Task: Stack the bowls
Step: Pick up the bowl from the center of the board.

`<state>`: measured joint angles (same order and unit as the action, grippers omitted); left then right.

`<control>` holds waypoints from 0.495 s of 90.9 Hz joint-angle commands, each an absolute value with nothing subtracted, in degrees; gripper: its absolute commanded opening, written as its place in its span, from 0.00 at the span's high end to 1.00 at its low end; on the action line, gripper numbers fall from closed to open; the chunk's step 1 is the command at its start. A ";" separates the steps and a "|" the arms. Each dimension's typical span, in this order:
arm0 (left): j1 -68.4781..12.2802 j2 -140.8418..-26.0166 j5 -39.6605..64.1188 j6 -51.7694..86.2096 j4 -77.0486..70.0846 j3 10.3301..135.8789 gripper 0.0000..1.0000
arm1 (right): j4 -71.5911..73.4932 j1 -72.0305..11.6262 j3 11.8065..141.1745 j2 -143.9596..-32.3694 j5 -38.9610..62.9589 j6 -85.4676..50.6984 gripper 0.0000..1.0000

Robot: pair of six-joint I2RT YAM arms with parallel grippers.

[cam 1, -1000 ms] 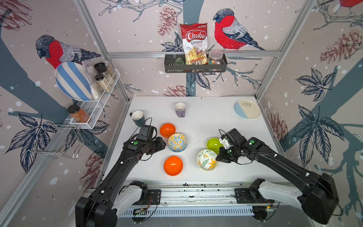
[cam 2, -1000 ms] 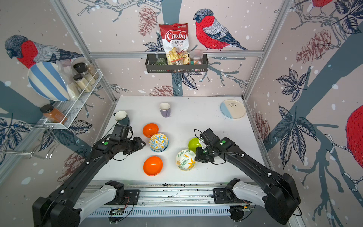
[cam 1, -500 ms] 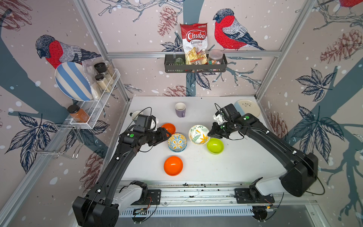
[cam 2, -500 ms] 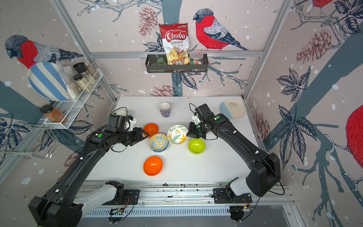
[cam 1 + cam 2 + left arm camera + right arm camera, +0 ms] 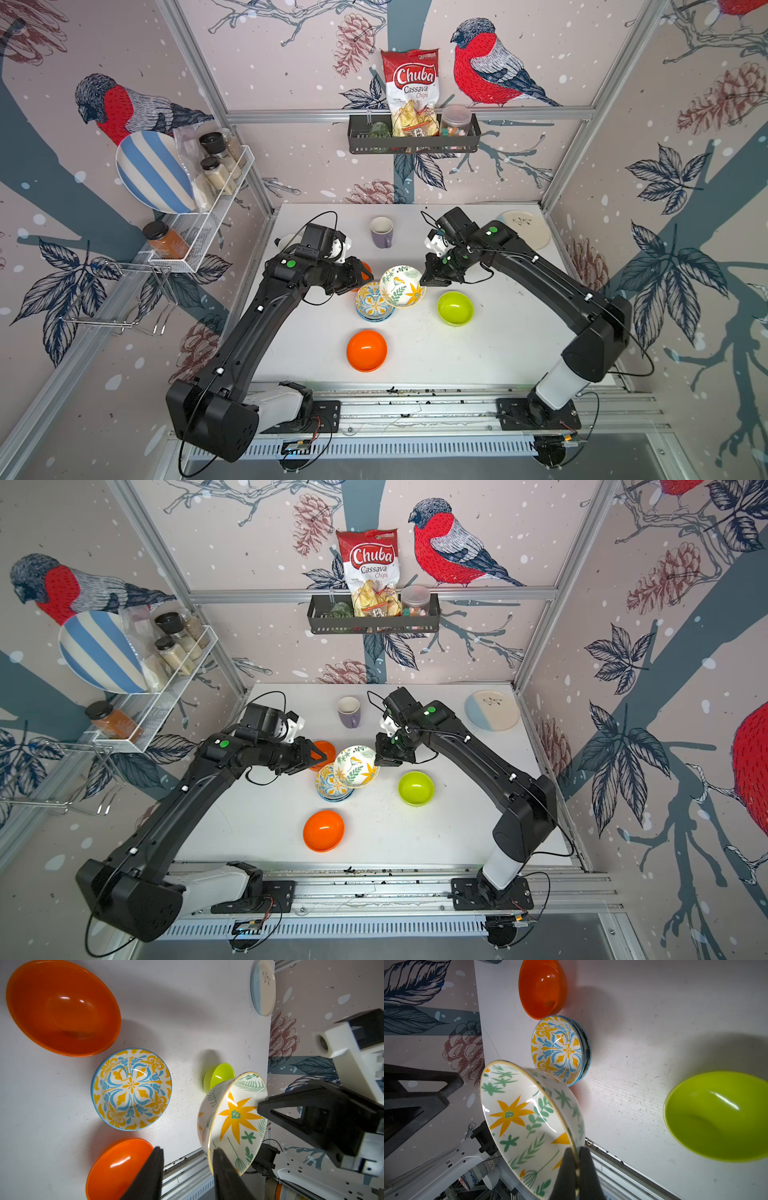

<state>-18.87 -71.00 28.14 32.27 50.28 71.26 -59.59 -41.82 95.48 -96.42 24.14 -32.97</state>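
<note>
Aloft, leaf bowl [image 5: 402, 286] pinched by right fingers [image 5: 566, 1167], left fingers [image 5: 149, 1174] parted, patterned bowl [image 5: 131, 1088] empty.

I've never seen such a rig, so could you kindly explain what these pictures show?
Two black robot arms stand at a white table. Two pictures look down from overhead; the other two come from cameras on each wrist. The right gripper is shut on the rim of a white bowl with green leaves, tilted in the air beside a yellow-and-blue patterned bowl. The left gripper is open and empty. Also on the table: an orange bowl, a second orange bowl, a lime green bowl, a purple mug and a blue-and-cream plate.
</note>
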 commanded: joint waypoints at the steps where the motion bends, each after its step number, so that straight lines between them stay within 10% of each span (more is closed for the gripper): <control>1: -19.40 -71.16 27.36 30.82 50.95 70.98 0.60 | -61.00 -43.10 97.94 -97.71 25.33 -32.24 1.00; 45: -19.84 -70.23 26.38 30.41 51.25 67.85 0.75 | -61.58 -46.15 103.54 -102.28 27.71 -32.25 1.00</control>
<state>-19.75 -70.59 26.87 31.22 51.16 68.45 -61.93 -45.74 102.50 -101.95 24.77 -32.95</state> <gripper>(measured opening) 0.262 0.049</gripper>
